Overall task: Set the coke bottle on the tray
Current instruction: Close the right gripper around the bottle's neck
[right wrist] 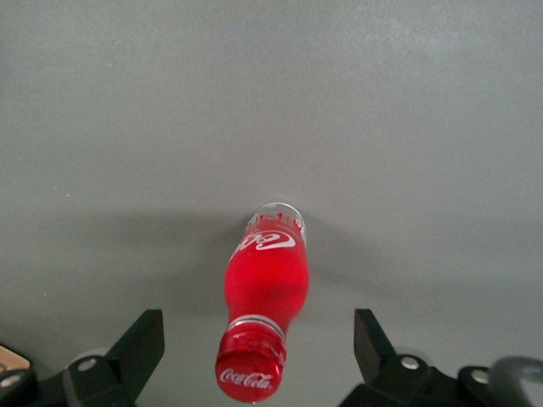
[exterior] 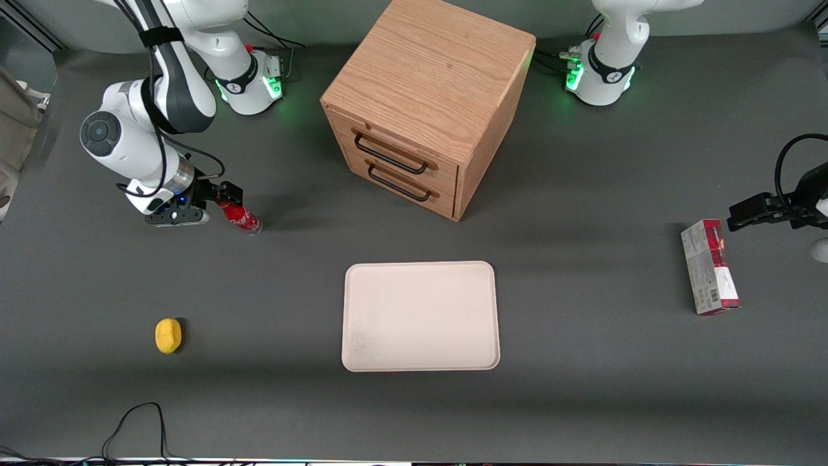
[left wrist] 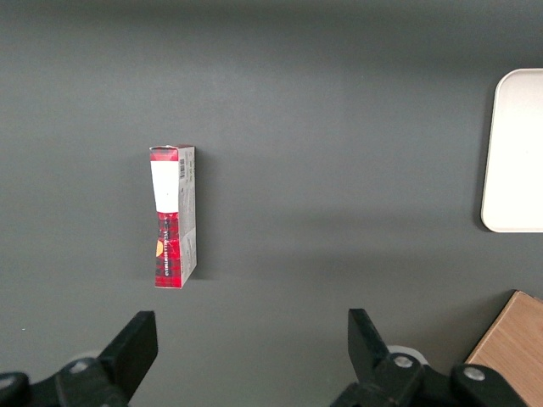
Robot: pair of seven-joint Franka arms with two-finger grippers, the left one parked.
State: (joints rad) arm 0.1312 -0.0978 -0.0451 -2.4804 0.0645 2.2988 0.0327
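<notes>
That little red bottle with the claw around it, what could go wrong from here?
The gripper is open, its fingers either side of the standing coke bottle without touching. An off-centre close might knock it over, and it may roll across the table. Once held, a grip only near the cap might let it swing or slip on the way to the tray.

Coke bottle [exterior: 240, 217] (between the gripper [exterior: 215, 197] fingers) well apart from tray [exterior: 420, 316].

Dark grey table [exterior: 582, 388] with tray [exterior: 420, 316], coke bottle [exterior: 240, 217], lemon [exterior: 168, 336], box [exterior: 709, 266], cabinet [exterior: 427, 103].
</notes>
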